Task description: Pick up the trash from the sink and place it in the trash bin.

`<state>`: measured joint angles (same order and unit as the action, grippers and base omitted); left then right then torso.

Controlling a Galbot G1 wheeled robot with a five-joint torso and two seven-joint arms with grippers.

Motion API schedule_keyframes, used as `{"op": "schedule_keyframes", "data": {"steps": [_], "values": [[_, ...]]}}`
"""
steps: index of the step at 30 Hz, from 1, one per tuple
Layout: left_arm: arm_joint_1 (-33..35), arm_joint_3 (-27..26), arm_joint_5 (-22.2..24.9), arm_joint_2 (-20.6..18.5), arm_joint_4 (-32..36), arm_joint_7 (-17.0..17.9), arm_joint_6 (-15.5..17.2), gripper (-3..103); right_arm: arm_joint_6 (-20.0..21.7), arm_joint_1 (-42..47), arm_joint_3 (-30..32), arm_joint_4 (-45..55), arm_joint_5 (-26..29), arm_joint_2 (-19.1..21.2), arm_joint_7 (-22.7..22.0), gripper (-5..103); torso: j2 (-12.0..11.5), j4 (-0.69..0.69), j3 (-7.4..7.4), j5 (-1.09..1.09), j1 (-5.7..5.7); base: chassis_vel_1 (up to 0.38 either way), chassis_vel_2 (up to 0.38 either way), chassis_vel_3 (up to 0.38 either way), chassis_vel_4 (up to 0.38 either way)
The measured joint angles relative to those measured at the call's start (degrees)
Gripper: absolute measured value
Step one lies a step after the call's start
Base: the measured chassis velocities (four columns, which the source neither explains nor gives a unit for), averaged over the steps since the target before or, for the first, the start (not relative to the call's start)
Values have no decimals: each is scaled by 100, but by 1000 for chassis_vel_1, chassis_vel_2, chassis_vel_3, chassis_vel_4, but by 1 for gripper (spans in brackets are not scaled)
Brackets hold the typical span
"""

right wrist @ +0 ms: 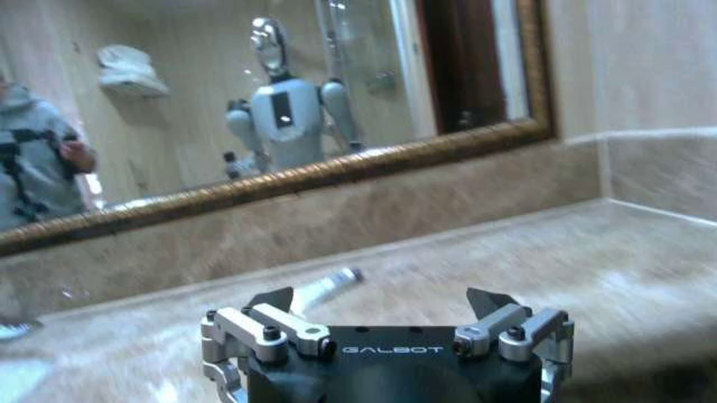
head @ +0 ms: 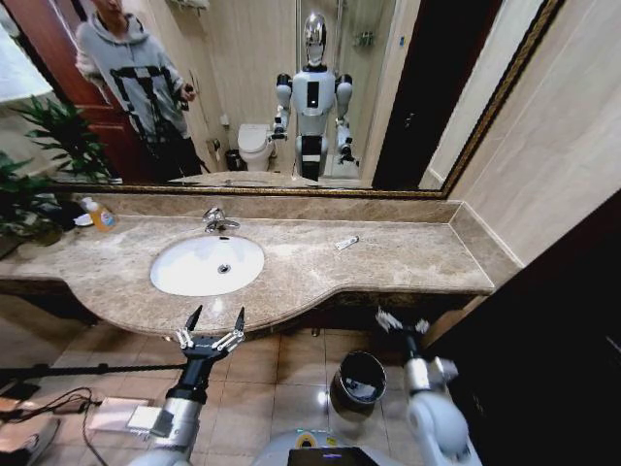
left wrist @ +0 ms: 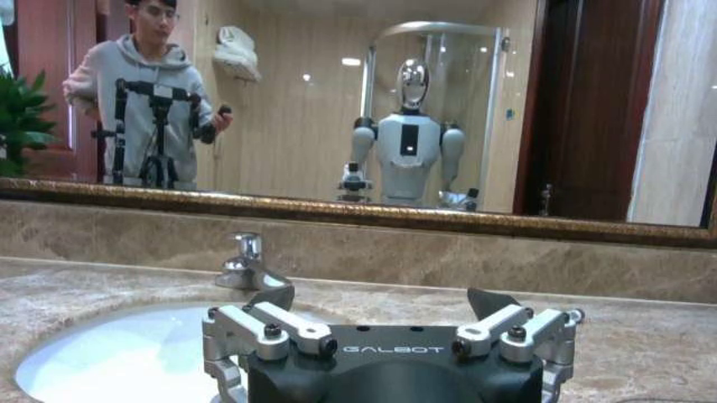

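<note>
Hovering open-jawed and empty, left gripper faces the bare sink; right gripper, also spread, has bin below-left, tube ahead on countertop. Still early.

Bathroom interior. A beige marble countertop with a matching backsplash runs beneath a wide wall mirror in a dark gilt frame. Beige tiled wall rises at 2 o'clock. A potted green plant stands at 10 o'clock. The floor is glossy tan tile; a cable lies at 8 o'clock.
</note>
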<state>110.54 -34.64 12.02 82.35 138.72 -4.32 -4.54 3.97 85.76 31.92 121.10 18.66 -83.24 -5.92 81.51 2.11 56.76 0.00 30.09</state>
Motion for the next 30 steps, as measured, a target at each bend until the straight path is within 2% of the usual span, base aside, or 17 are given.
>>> {"op": "schedule_keyframes", "data": {"steps": [7, 10, 13, 16, 21, 30], "values": [[0, 0, 0, 1, 0, 0, 0, 100, 262, -956, -377, -514, -163, 376, -208, 100, 0, 0, 0, 0, 0, 0, 0, 0, 0], [0, 0, 0, 0, 0, 0, 0, 100, 667, -1727, -746, -871, -100, 541, -484, 100, 0, -1, 0, 0, 0, 0, 0, 0, 0], [0, 0, 0, 0, 0, 0, 0, 100, 783, -2231, -1015, -1241, -117, 558, -602, 100, 0, 0, 0, -1, 0, 0, 0, 0, 0], [0, 0, 0, 0, 0, -1, 0, 100, 822, -2725, -1345, -1830, -169, 473, -785, 100, -1, 0, 1, 1, 0, 0, 0, 0, 0], [0, 0, 0, -1, 0, 0, 0, 100, 779, -3745, -1850, -3049, -190, 46, -1235, 100, -1, 1, 1, 0, 0, 0, 0, 0, 0], [0, 0, 0, 0, 0, 0, 0, 100, 792, -4560, -2033, -3889, -230, -66, -1476, 100, 0, 0, 0, -2, 0, 0, 0, 0, 0]]}}
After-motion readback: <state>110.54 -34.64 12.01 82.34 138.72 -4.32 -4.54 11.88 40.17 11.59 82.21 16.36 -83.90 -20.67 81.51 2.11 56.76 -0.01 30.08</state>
